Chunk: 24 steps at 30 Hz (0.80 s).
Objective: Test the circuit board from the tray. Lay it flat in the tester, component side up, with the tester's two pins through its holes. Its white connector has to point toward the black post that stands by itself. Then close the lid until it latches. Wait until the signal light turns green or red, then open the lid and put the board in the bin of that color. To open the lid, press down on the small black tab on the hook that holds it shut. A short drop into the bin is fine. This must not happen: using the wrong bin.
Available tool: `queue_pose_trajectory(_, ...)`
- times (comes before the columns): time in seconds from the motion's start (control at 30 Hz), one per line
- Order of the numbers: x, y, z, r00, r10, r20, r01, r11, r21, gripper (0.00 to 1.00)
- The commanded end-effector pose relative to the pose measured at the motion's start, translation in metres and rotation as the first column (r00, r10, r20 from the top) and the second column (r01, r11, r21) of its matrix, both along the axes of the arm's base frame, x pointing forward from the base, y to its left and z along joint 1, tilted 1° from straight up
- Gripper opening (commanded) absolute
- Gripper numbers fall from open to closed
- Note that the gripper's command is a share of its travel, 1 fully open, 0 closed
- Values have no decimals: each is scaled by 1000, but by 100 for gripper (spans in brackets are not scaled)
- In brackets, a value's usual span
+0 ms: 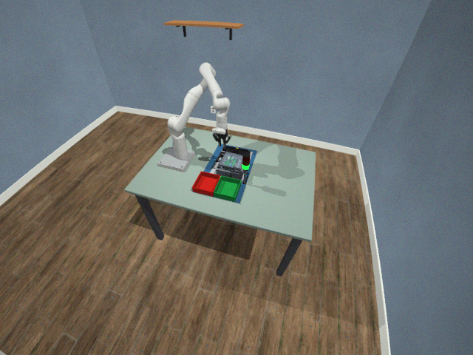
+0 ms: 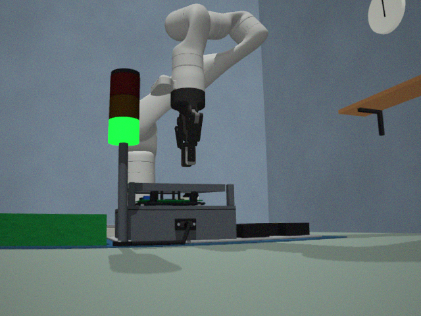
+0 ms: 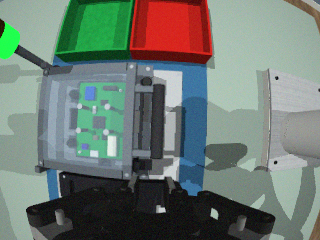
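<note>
exterior view: circuit board (image 1: 230, 161) (image 2: 170, 201) (image 3: 99, 121) under the lid (image 1: 239, 162) (image 2: 176, 187) (image 3: 128, 115), lower than the pincer (image 1: 222, 145) (image 2: 188, 158) (image 3: 151, 185), its fingers slightly apart

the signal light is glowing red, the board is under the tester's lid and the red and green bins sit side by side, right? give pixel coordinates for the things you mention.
Not quite: the signal light (image 1: 245, 166) (image 2: 123, 131) (image 3: 8, 41) is glowing green, as the exterior view shows most plainly. The rest holds: the board (image 1: 230, 160) (image 2: 163, 201) (image 3: 89, 112) is under the tester's lid, and the red and green bins sit side by side.
</note>
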<state>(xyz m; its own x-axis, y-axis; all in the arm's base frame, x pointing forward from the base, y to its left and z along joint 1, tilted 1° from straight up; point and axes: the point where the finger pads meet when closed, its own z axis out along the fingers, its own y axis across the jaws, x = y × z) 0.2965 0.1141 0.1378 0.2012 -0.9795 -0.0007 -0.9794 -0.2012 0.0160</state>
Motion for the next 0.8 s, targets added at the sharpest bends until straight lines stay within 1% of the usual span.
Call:
queue_pose_trajectory(0.0, 0, 0, 0, 1000, 0, 1, 0, 1000, 1, 26)
queue_pose_trajectory(0.77, 1, -3, 0, 1000, 0, 1, 0, 1000, 1, 26)
